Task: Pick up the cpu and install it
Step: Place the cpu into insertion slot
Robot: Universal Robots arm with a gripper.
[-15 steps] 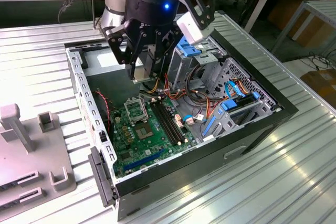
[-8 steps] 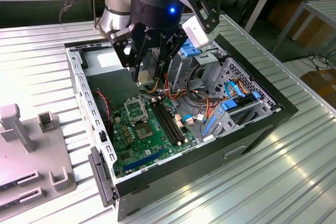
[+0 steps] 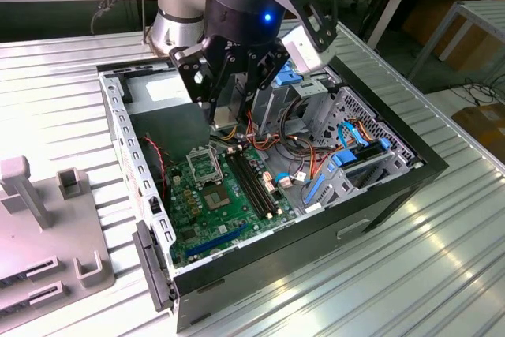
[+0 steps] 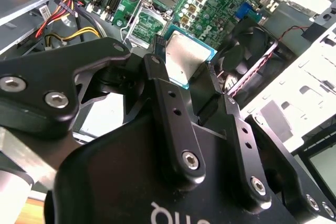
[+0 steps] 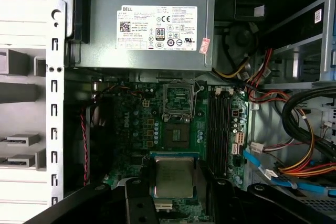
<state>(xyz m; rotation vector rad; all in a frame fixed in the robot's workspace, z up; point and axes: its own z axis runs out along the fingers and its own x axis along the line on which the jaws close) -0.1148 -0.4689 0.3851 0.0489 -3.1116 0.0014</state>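
Hand [image 4: 185, 71] closed on the cpu [image 4: 184, 56], fingers [image 4: 157, 69] pinching two opposite edges. It hangs above the motherboard [image 5: 136, 129] inside the open case [image 3: 426, 167].

Judged step: pick-up done, install not yet. Socket [image 5: 177, 135] stands open and bare. Seating calls for chip level and edges square to socket.

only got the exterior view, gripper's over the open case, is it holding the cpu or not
Observer: Yes. In the second wrist view the gripper is shut on the cpu, pinching two opposite edges.
Operator: is it in the socket
Observer: No. In the first wrist view the socket lies bare, apart from the held cpu.
Operator: which face is showing
Observer: Its silver-grey metal top shows in both wrist views.
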